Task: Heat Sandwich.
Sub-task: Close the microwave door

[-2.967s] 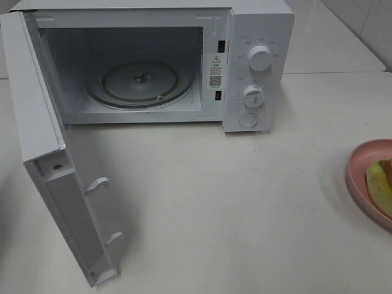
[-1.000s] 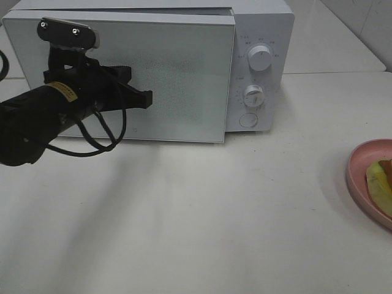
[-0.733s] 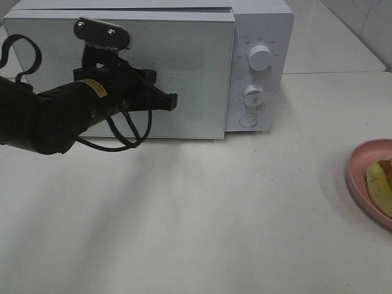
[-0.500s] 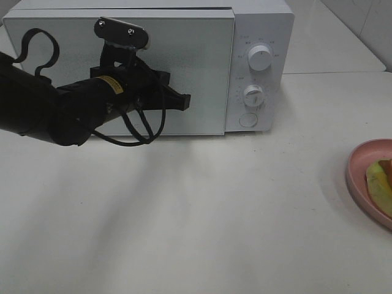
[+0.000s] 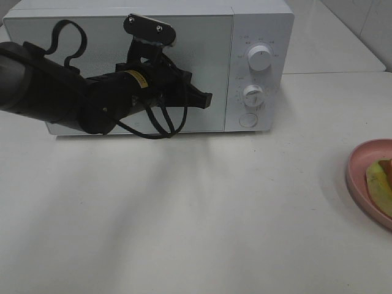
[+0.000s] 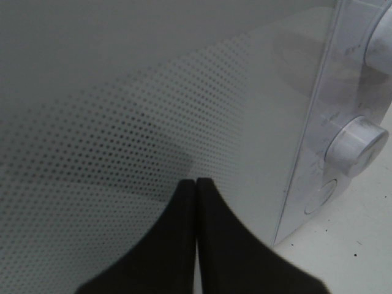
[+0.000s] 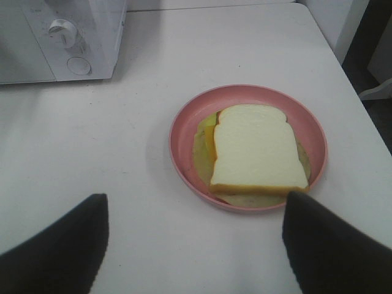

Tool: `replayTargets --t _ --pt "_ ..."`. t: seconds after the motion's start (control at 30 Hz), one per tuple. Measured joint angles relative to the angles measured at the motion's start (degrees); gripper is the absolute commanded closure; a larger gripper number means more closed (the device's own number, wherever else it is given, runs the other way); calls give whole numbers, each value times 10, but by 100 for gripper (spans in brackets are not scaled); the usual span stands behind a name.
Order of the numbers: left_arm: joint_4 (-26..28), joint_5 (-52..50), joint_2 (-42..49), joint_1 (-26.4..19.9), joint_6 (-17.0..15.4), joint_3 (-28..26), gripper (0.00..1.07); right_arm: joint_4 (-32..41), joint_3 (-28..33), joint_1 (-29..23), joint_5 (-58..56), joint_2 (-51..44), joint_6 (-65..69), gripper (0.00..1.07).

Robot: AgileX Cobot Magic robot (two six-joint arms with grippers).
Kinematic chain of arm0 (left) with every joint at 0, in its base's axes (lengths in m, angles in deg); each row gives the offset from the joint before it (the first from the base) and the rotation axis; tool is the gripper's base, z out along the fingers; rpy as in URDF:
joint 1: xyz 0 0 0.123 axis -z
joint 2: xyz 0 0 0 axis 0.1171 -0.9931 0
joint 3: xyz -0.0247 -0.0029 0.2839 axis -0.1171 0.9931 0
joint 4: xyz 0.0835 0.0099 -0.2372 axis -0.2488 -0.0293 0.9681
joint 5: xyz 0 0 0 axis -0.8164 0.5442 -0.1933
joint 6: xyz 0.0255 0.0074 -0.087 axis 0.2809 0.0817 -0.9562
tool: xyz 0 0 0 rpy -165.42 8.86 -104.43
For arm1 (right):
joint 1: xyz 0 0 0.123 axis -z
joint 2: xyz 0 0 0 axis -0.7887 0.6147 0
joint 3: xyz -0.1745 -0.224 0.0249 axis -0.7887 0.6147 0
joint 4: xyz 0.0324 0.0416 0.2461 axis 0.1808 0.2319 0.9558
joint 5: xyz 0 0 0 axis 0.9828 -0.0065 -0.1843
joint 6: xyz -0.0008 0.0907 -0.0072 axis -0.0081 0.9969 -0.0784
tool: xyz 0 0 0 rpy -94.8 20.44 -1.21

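Observation:
The sandwich (image 7: 257, 150), white bread over yellow-green filling, lies on a round pink plate (image 7: 184, 116) on the white table. In the high view only its edge (image 5: 381, 184) shows at the far right, on the plate (image 5: 358, 165). My right gripper (image 7: 196, 205) hovers open just short of the plate, one finger to each side, holding nothing. The white microwave (image 5: 260, 27) stands at the back with its door (image 5: 202, 43) closed. My left gripper (image 5: 208, 98) is shut, its tips (image 6: 196, 182) against the door near the control panel.
The microwave's panel carries two knobs (image 5: 260, 59) (image 5: 252, 95) and a round button (image 5: 248, 120). My left arm (image 5: 55, 92) stretches across the door's front. White table (image 5: 202, 214) spreads between microwave and plate. The table's edge runs right of the plate (image 7: 361, 122).
The microwave door has gone from wide open to fully shut. My left arm has slid rightward along the door, its shut tips ending near the control panel.

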Motion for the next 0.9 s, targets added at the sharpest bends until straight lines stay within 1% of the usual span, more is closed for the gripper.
replayTargets --t 0.6,0.77,0.9 --pt "1 2 1 0 0 -1 107 0 0 0 0 0 0 32" --pt "2 19 11 -1 0 -1 107 0 0 0 0 0 0 32" --pt "11 15 32 -6 0 19 107 0 0 0 0 0 0 32"
